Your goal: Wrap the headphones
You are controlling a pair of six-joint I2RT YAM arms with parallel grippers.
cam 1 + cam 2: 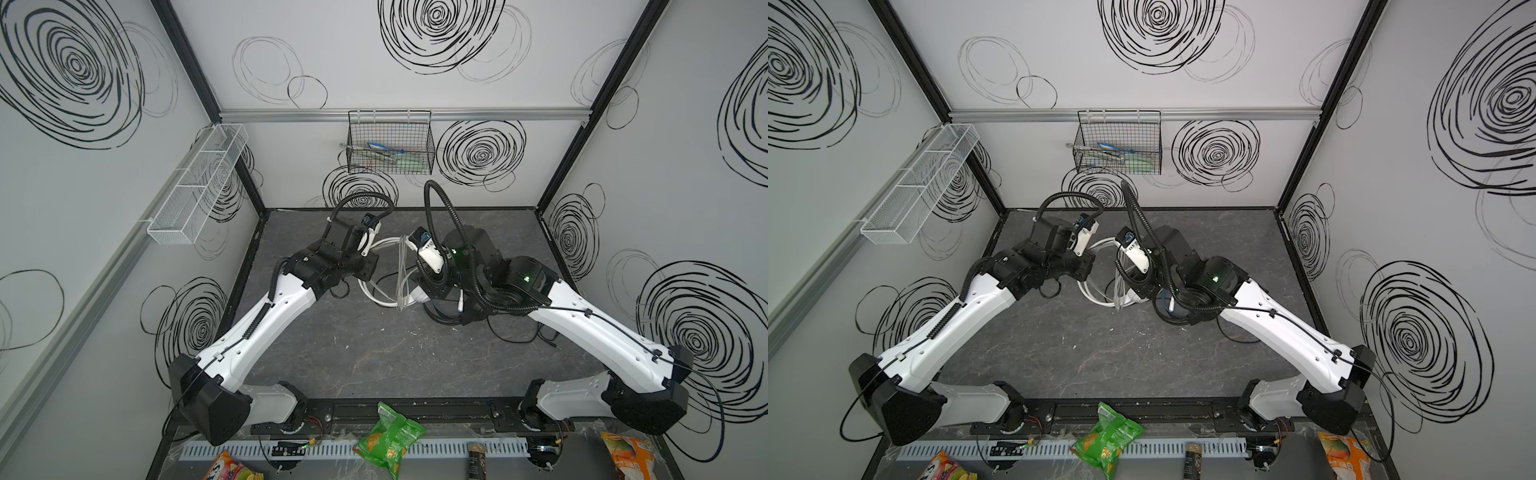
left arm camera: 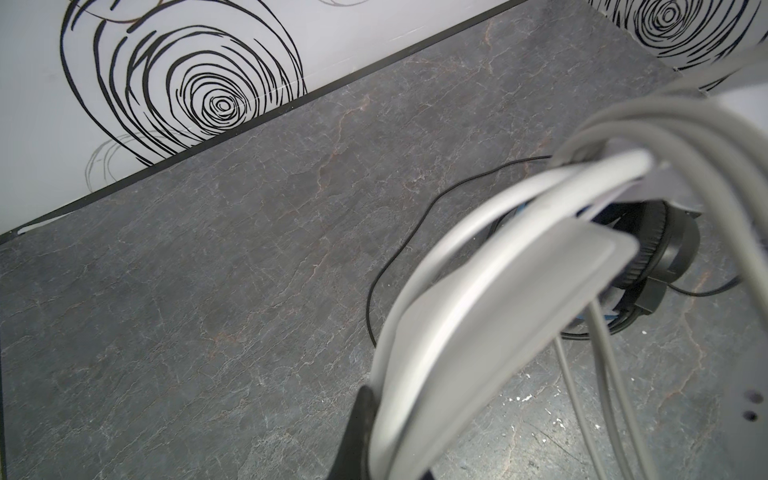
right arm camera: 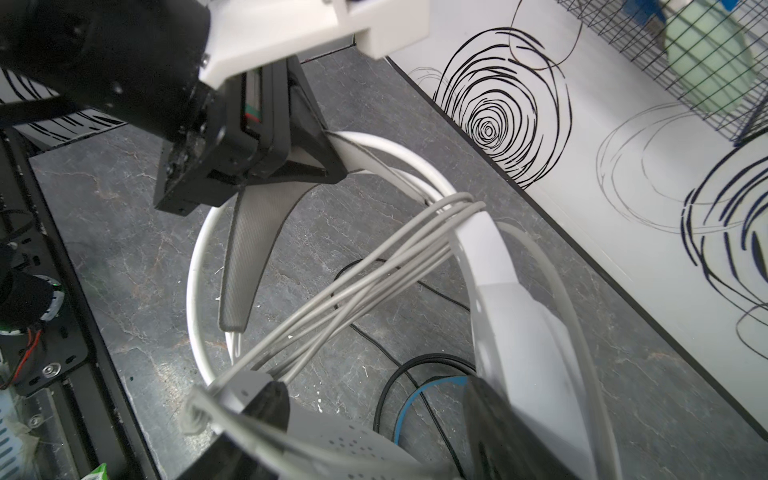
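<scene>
Half done at best, judging by the table right now. Plenty sorted on the white headset (image 3: 494,266): held up near the middle of the table (image 1: 374,357), with several turns of white cable (image 3: 374,274) already stretched across the headband arch in a tidy bundle. Clamped tight on that headband by the left gripper (image 3: 328,162), jaws fully closed around it. Over on the other side, the right gripper (image 3: 378,419) parked right at one end of the bundle, fingers (image 3: 266,407) apart with strands draped past one of them. Can't tell if pinching something there or just hooking it. No sign of the plug end either, so hard to judge the amount of white cable left to wind or tuck.

Now the bad news — nothing started on the black headset (image 2: 652,245). Lying flat on the table under the right arm, just beside the white one, with its black cable (image 2: 419,216) sprawled loose in big lazy curves. Probably left: finish and secure the white wrap, set it down, then run the whole routine again for the black pair.
</scene>
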